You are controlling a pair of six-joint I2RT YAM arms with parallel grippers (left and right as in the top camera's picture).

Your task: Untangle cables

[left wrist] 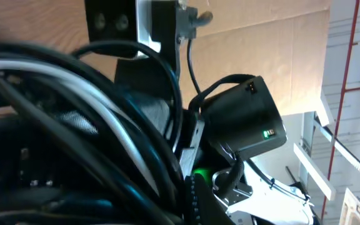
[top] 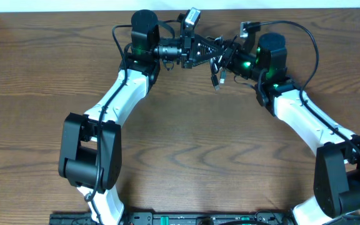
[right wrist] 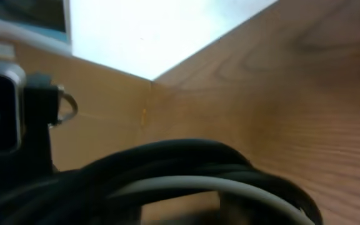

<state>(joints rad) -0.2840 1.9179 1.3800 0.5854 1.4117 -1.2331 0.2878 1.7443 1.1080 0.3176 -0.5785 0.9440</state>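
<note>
Cables are bunched between 2 grippers.
The left gripper and right gripper are best drawn apart slowly; the left jaws are shut, but closure of the right jaws cannot be told.

Cables (black, white) bunched aloft, apparently tangled.

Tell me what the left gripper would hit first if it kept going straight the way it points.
Probably the tangled cables bunched right at the left gripper; just beyond them sits the right gripper. Heights are hard to judge from overhead.
</note>
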